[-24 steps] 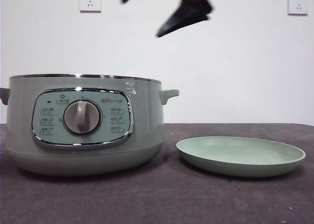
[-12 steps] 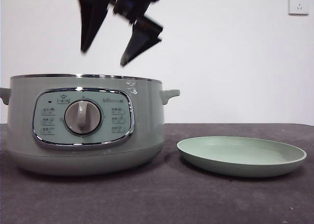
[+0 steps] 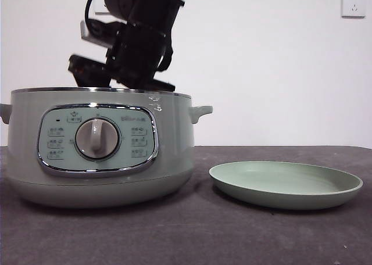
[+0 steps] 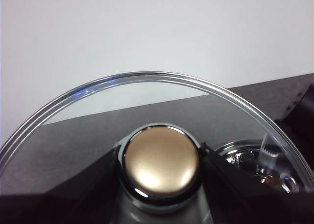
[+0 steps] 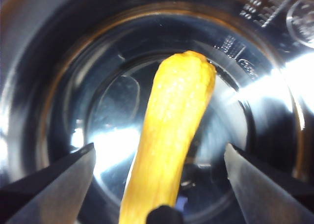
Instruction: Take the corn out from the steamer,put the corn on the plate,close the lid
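The corn is straddled inside the steamer by the right gripper, jaws spread; closing is needed next. The lid is clamped by the left gripper.

corn in steamer, plate right of steamer

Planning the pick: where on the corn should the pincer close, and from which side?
Grip the corn across its middle, coming straight down into the steamer. It lies alone on the bottom, lengthwise between the right pincer's open jaws.
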